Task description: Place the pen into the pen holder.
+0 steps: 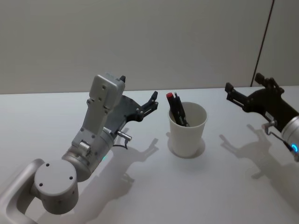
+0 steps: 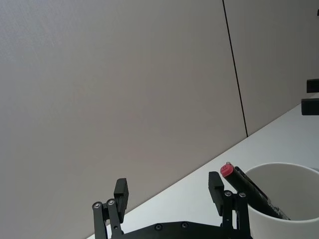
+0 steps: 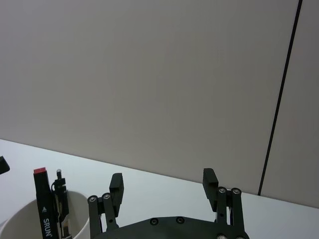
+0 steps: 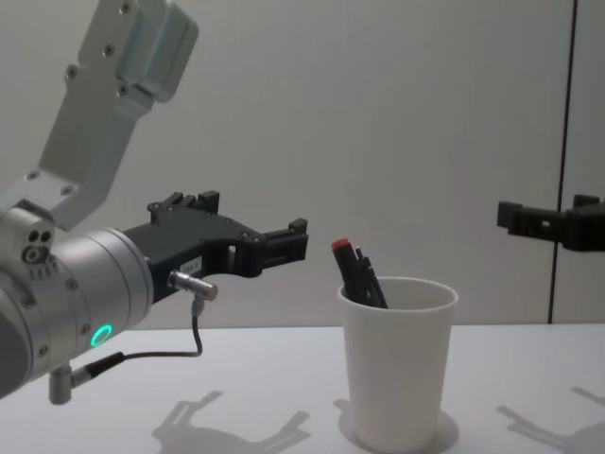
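Flanking the pen holder (image 1: 188, 130) with its pen (image 1: 175, 108): left tool (image 1: 138, 100) and right tool (image 1: 244, 91), both agape, empty.

I can read one word: white letters "SRUN" running lengthwise on the black barrel of the red-capped pen (image 3: 44, 206) (a small triangle mark sits above the word) in my right wrist view.

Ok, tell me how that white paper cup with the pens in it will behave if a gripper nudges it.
The pen holder looks like thin paper, so it is probably light and would slide easily on the smooth table. The pens lean on one side of the rim, above it, so a high push may tip it.
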Motion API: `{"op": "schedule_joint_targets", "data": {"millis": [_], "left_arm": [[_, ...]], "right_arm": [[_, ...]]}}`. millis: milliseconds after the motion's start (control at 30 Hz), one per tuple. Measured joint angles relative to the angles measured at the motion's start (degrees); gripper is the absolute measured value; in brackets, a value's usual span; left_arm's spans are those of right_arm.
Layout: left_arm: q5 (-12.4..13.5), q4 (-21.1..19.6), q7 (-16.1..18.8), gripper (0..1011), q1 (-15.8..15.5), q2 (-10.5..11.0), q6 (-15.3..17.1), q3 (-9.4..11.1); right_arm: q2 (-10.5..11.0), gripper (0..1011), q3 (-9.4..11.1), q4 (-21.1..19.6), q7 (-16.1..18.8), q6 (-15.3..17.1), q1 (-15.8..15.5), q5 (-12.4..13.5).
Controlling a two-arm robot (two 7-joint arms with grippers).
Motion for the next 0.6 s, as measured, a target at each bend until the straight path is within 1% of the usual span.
{"op": "schedule_joint_targets", "data": {"millis": [67, 200, 500, 600], "left_arm": [[0.0, 0.0, 0.0, 1001, 0.0, 0.0, 0.0, 0.0], [0.0, 0.0, 0.0, 1001, 0.0, 0.0, 0.0, 0.0], [0.0, 0.0, 0.0, 1001, 0.0, 0.0, 0.0, 0.0], [0.0, 0.0, 0.0, 1001, 0.0, 0.0, 0.0, 0.0]], "right_arm": [[-0.5, 1002, 0.3, -0.8, -0.5, -0.6, -1.3, -1.1], [-1.1, 1001, 0.7, -1.8, -1.2, -1.3, -3.0, -2.4], [-3.1, 1001, 1.9, -4.9, -3.3, -3.5, -8.3, -6.7], [-3.4, 1001, 2.1, -5.5, -3.6, -3.9, -9.3, -7.5]]}}
